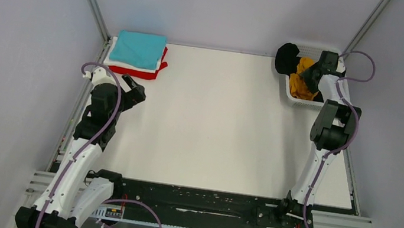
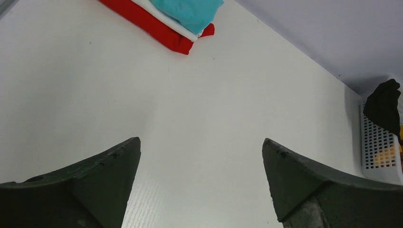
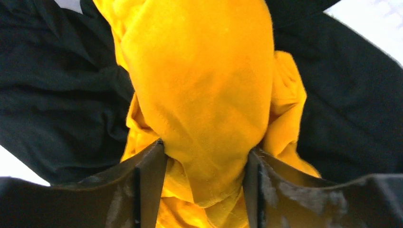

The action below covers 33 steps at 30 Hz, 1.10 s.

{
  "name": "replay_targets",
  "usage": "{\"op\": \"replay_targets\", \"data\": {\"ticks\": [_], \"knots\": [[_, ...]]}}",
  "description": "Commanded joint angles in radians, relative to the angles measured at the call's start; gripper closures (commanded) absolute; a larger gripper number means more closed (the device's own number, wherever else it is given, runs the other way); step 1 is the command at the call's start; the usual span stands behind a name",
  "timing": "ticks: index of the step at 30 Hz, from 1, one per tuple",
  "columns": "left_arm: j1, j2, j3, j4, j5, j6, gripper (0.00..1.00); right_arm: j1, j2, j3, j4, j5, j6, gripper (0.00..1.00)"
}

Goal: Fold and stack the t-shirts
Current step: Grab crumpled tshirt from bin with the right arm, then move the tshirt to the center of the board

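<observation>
In the basket [image 1: 299, 102] at the table's [image 1: 215, 128] far-right corner, right gripper [image 3: 206, 152] is closing on a soft bunched fold of mustard-orange t-shirt [image 3: 199, 80], with crumpled black t-shirt [image 3: 62, 104] around it. Left gripper [image 2: 201, 139] gapes wide.

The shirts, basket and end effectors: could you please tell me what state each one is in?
basket: upright, holding two shirts.
teal shirt: folded, topmost.
white shirt: folded, under teal shirt.
red shirt: folded, under white shirt.
orange shirt: crumpled in basket, not yet gripped.
black shirt: crumpled, hanging over basket rim.
left end effector: open, empty.
right end effector: half open, closing on orange shirt.
</observation>
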Motion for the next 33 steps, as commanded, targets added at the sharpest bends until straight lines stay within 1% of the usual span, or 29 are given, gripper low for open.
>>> {"op": "replay_targets", "data": {"ticks": [1,2,4,5,9,15,18,22,26,29,33], "knots": [[0.002,0.014,0.032,0.031,-0.006,0.007,0.01,0.007,0.011,0.061,-0.018,-0.064,0.019,0.53],[0.002,0.014,0.033,0.028,-0.006,0.007,0.01,0.007,0.007,0.063,-0.021,-0.047,0.016,0.7],[0.001,0.012,0.035,0.023,-0.008,0.009,0.01,0.007,-0.014,0.061,-0.019,-0.017,0.001,0.98],[0.002,0.01,0.036,0.019,-0.01,0.01,0.01,0.008,-0.029,0.061,-0.018,-0.006,-0.006,1.0],[0.002,-0.011,0.037,0.009,-0.008,0.01,0.01,0.007,-0.129,0.059,-0.006,0.0,-0.061,1.0],[0.002,-0.058,0.017,0.02,0.039,-0.003,0.01,0.008,-0.343,0.163,-0.043,-0.102,-0.133,1.0],[0.002,-0.076,0.008,0.029,0.072,-0.013,0.01,0.01,-0.463,0.212,-0.041,-0.254,-0.122,1.0],[0.003,-0.097,0.0,0.044,0.126,-0.03,0.01,0.035,-0.574,0.262,-0.037,-0.472,-0.068,1.0],[0.002,-0.108,-0.005,0.046,0.172,-0.052,0.01,0.132,-0.676,0.249,0.002,-0.672,-0.043,1.0],[0.002,-0.114,-0.004,0.025,0.177,-0.076,0.01,0.265,-0.718,0.266,0.006,-0.746,-0.057,1.0],[0.002,-0.128,0.008,-0.023,0.171,-0.106,0.01,0.418,-0.702,0.352,-0.002,-0.822,-0.017,1.0]]}}
